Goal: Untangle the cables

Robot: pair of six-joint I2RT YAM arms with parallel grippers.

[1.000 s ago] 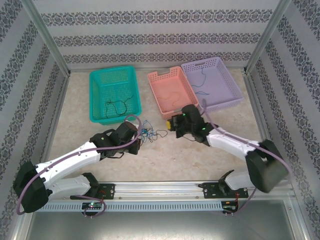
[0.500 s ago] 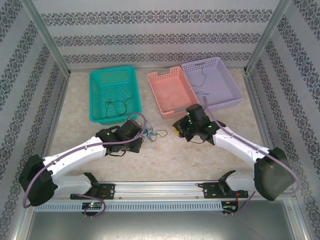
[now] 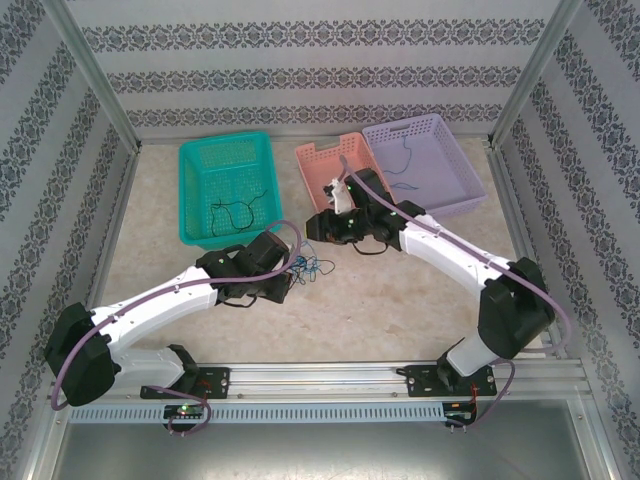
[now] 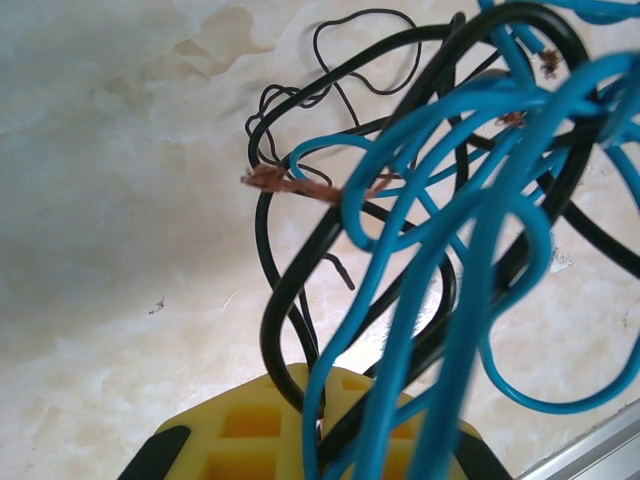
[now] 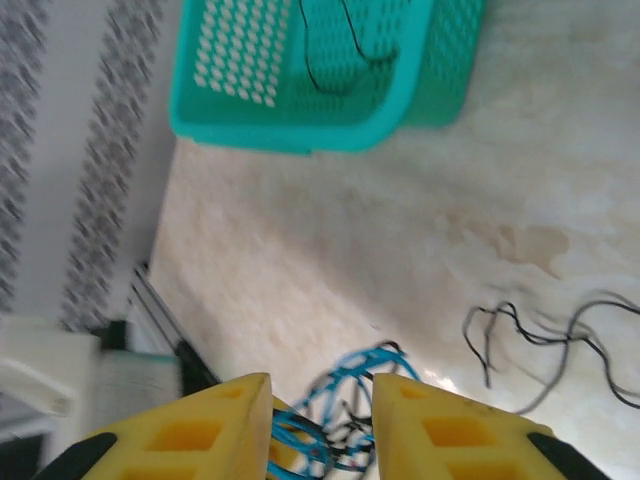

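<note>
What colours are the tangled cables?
The cables are blue and black. They show best in the left wrist view.

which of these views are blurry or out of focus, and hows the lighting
Left wrist: the blue cables close to the lens are smeared out of focus, while the thin black cable lying on the table looks sharper. Right wrist: the whole frame is soft, and the teal basket has blurred holes. Top external: sharp and evenly lit, with no harsh glare.

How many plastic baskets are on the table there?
3. A teal basket sits at the back left, a pink basket at the back middle, and a purple basket right beside it on the right. None looks hidden.
</note>
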